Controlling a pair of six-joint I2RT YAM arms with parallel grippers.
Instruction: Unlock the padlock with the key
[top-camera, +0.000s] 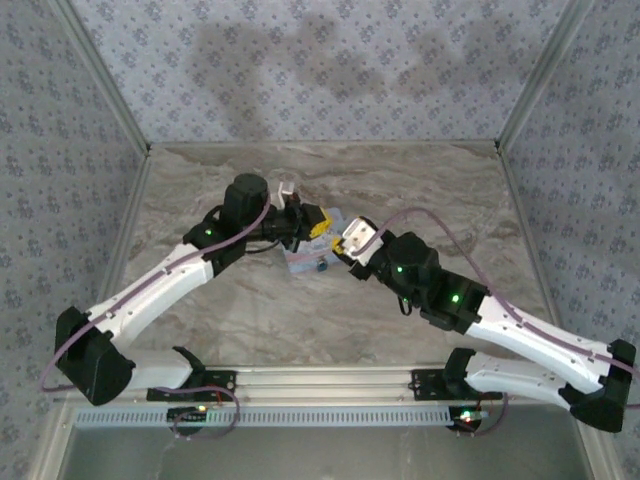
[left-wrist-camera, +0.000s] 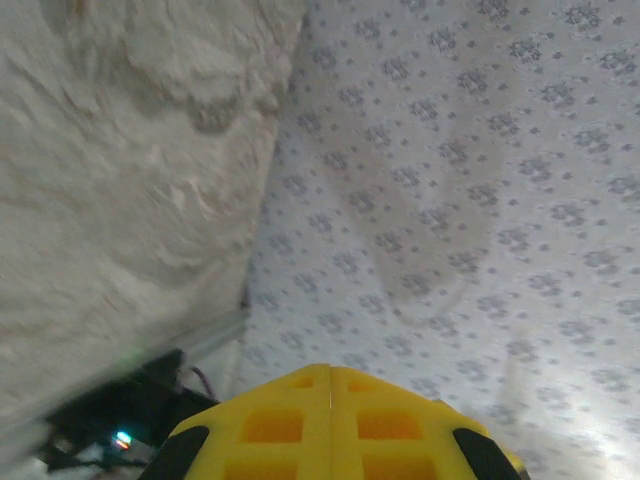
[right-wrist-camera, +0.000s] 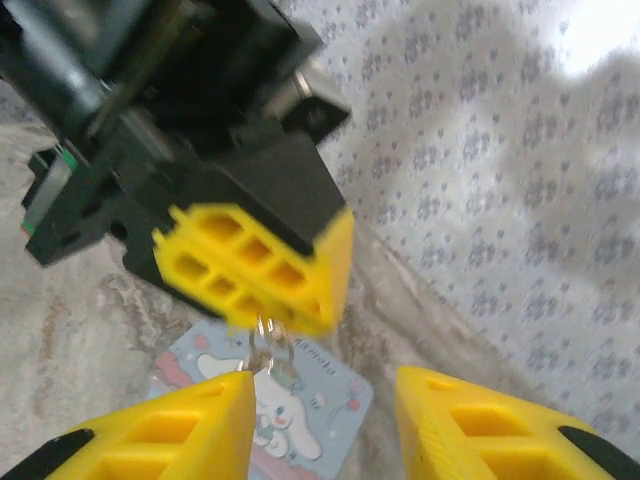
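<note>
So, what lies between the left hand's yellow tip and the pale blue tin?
In the right wrist view, a small silvery ring hangs from the shut left hand, just above the tin.

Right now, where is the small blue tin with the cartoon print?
In the top view the tin lies on the table, between the left gripper and the right gripper; in the right wrist view it shows under the left gripper's yellow fingers.

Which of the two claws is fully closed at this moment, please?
The left claw: its yellow fingers meet along a seam, whereas the right claw stands with a clear gap between its tips.
</note>
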